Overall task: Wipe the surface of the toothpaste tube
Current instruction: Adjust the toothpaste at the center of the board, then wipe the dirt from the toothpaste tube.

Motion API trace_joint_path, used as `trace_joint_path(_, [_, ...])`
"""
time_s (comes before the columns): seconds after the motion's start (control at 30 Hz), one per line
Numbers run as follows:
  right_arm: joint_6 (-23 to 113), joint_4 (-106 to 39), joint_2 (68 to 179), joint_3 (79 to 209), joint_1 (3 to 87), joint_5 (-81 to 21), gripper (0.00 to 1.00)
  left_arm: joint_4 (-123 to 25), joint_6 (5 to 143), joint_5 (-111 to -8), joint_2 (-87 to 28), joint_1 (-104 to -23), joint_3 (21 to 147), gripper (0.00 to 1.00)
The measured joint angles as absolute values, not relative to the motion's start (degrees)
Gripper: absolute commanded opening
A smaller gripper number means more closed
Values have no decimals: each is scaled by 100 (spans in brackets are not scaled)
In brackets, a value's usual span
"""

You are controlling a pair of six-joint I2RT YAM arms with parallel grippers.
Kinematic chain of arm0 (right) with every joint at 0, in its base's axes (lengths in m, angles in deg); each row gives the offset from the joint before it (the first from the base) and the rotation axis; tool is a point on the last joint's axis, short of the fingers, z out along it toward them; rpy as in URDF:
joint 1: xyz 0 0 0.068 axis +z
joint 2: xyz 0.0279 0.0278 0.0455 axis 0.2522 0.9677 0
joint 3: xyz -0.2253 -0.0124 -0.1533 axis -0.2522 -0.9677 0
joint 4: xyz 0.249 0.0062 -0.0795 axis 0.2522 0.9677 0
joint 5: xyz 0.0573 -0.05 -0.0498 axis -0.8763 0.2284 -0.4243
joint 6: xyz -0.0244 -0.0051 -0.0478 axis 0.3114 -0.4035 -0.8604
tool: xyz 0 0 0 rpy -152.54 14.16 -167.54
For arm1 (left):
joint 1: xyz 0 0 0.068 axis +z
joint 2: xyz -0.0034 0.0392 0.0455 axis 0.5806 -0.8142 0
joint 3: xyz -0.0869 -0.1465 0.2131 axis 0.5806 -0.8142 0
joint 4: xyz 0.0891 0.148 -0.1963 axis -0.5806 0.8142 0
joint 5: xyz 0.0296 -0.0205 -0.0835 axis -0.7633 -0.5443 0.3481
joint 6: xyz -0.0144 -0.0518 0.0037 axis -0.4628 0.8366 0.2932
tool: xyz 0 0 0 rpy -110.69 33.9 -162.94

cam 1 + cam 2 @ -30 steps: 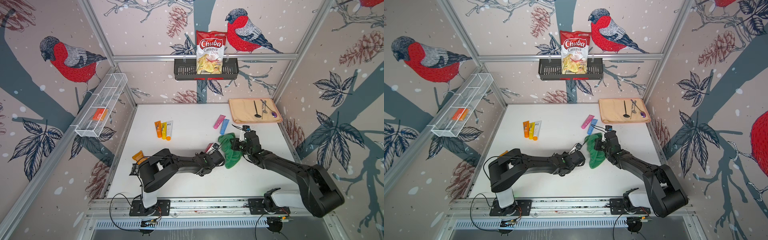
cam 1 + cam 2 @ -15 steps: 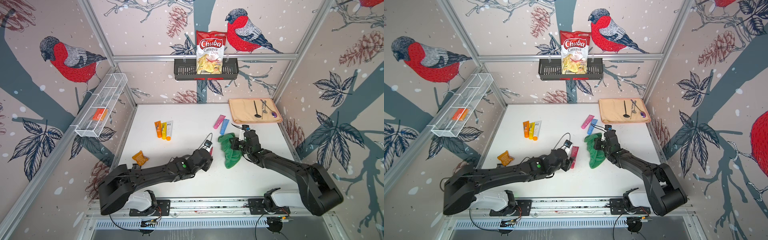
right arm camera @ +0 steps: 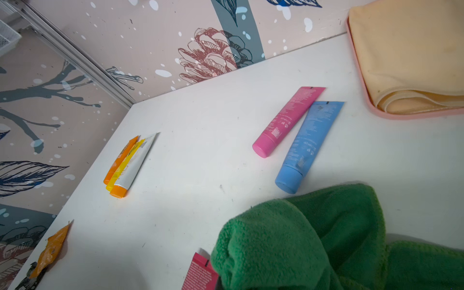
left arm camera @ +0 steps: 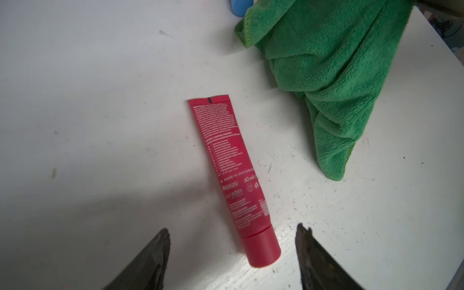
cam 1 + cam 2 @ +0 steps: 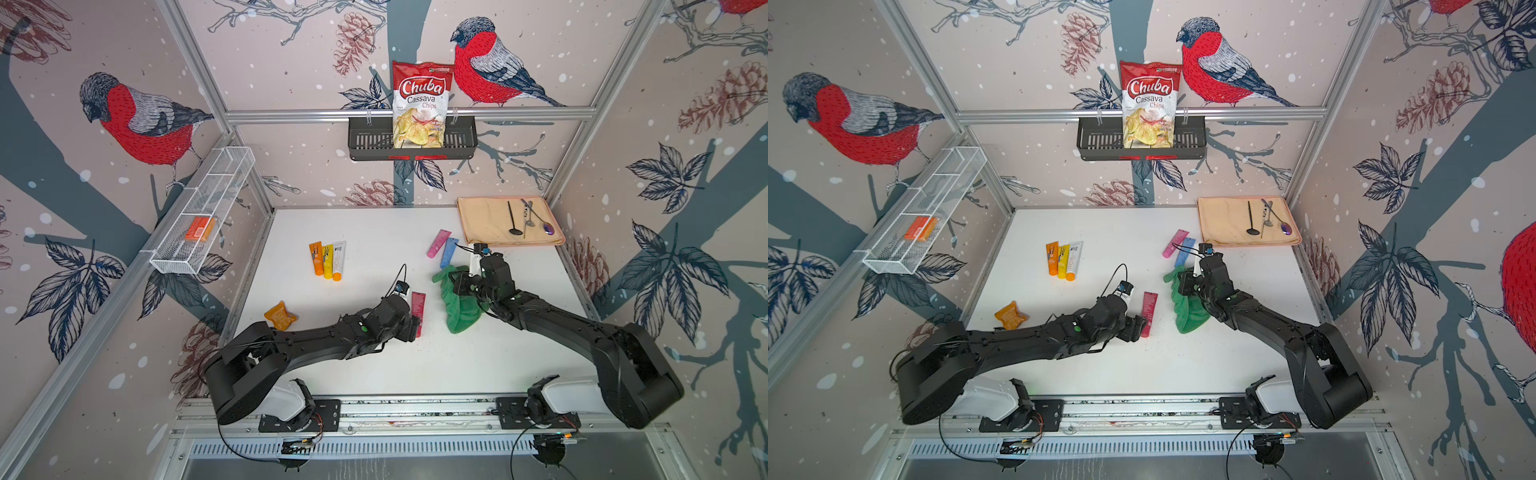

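We see the red toothpaste tube (image 4: 233, 173), pressed to the green cloth (image 4: 334, 75) a second ago, now lying flat on the surface (image 4: 100, 125) left of it. The left gripper (image 4: 232, 229) has spread its fingers (image 4: 150, 261) and drawn back nearer.

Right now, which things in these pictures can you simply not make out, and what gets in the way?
Right arm's jaws: tips buried in the green cloth in both top views.
Red toothpaste tube: its smallest print blurs in the left wrist view; in the right wrist view the picture's edge and the cloth hide most of it.
Orange box in the wire shelf: label too small in both top views.
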State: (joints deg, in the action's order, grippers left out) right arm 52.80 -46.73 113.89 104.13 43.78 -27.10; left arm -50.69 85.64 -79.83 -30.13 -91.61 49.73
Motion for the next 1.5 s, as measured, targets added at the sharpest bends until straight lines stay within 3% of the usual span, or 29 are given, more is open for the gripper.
trace_joint_path(0.1, [5225,-4603,11428,10411,4382,-2715,0,-5001,8665,-8099,-3551,-9410,5459,80])
trace_joint_path(0.23, [5184,-4577,11428,10413,4382,-2710,0,-4763,8702,-8302,-4014,-9517,5800,67])
trace_joint_path(0.7, [5164,-4400,11216,10507,4463,-2695,0,-4055,8761,-8984,-3916,-9550,5360,61])
trace_joint_path(1.1, [5031,-3969,11950,11230,5278,-2807,0,-5847,8005,-7878,-3358,-9041,4184,56])
trace_joint_path(1.27, [5090,-4002,12090,11097,5549,-2863,0,-6461,7854,-7430,-3581,-8964,4130,38])
trace_joint_path(1.5, [5369,-4376,12160,10592,5857,-3143,0,-6918,7806,-7185,-3638,-8883,3942,25])
